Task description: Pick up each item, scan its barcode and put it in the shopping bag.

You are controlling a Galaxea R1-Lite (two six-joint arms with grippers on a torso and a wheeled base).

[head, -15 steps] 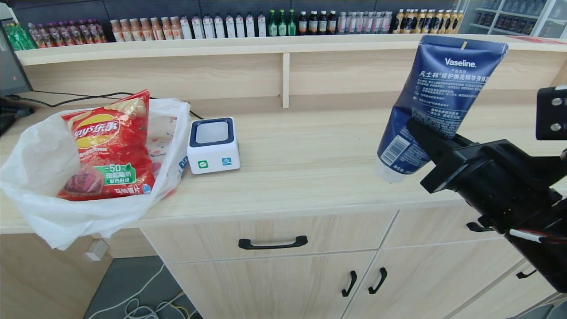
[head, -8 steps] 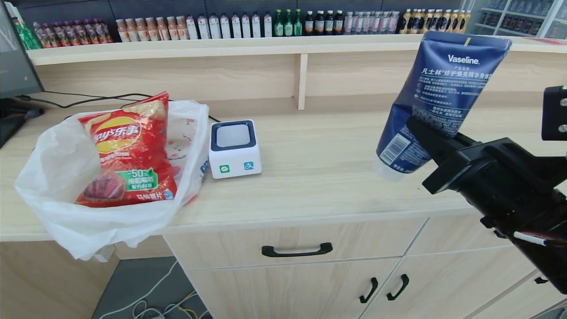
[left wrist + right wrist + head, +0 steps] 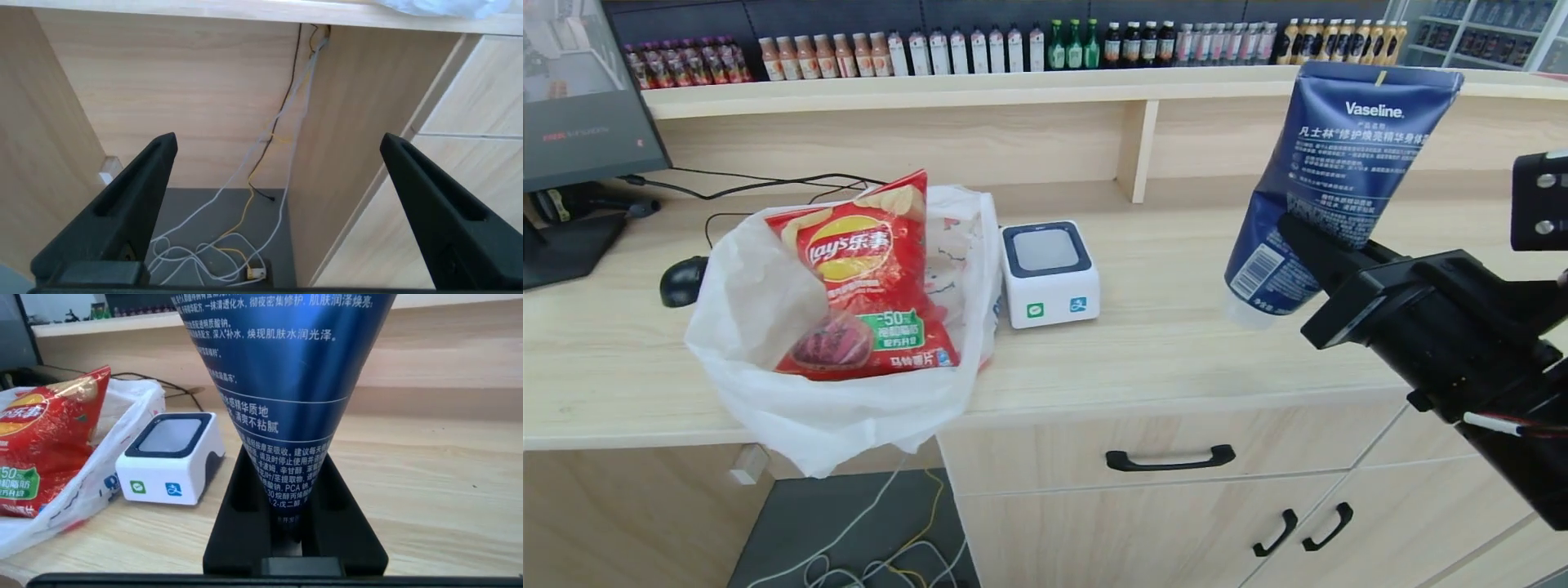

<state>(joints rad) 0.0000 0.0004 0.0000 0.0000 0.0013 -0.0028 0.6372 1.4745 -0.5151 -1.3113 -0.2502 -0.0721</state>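
Note:
My right gripper (image 3: 1311, 245) is shut on a dark blue lotion tube (image 3: 1339, 163), held tilted in the air over the right part of the counter, cap end down, its barcode facing the head camera. From the right wrist the tube (image 3: 278, 400) rises out of the gripper (image 3: 286, 514). The white scanner (image 3: 1049, 273) with a grey window stands on the counter left of the tube, also the scanner (image 3: 172, 457). A white shopping bag (image 3: 768, 327) lies open beside it, with a red chips bag (image 3: 866, 278) inside. My left gripper (image 3: 278, 212) hangs open below the counter, nothing between its fingers.
A black mouse (image 3: 682, 280), cables and a monitor (image 3: 580, 82) occupy the counter's left end. A raised shelf (image 3: 1013, 90) with a row of bottles runs along the back. Drawers and cupboard doors with black handles (image 3: 1168, 459) lie under the counter. Loose cables (image 3: 237, 245) lie on the floor.
The head camera has moved left, so bag and scanner appear further right and the mouse and monitor have come into view. The tube stays in the right gripper, in much the same pose.

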